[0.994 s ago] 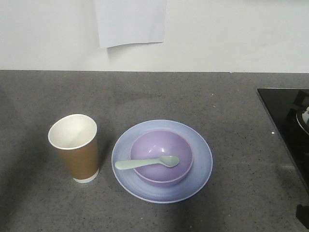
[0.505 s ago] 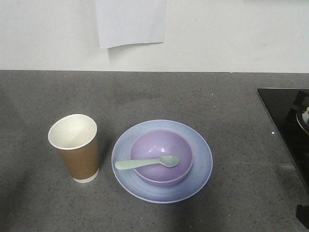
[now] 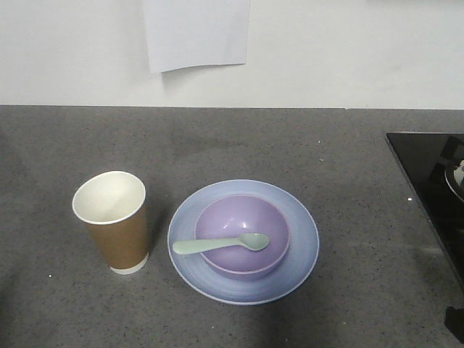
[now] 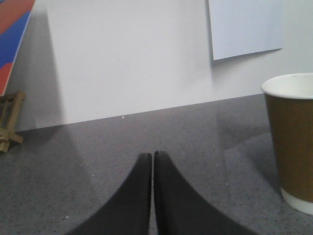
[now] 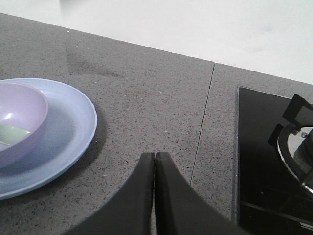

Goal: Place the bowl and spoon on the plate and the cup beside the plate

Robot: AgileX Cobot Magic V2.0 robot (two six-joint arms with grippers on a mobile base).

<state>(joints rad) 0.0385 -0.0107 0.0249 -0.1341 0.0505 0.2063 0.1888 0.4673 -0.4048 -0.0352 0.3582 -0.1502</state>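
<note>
The pale blue plate (image 3: 301, 250) lies on the grey counter with the lavender bowl (image 3: 243, 217) sitting on it. A mint spoon (image 3: 221, 244) rests across the bowl, its handle pointing left over the rim. The brown paper cup (image 3: 114, 225) stands upright just left of the plate. My left gripper (image 4: 152, 155) is shut and empty, low over the counter to the left of the cup (image 4: 293, 142). Shut and empty too, my right gripper (image 5: 154, 155) hovers to the right of the plate (image 5: 68, 132) and bowl (image 5: 19, 117). Neither gripper shows in the front view.
A black glass hob (image 3: 431, 188) with a burner (image 5: 298, 142) occupies the counter's right side. A white wall with a sheet of paper (image 3: 196, 32) backs the counter. In the left wrist view a small wooden easel (image 4: 10, 120) stands at far left.
None of the objects has moved. The faint shadows near the front edge of the counter have shifted slightly.
</note>
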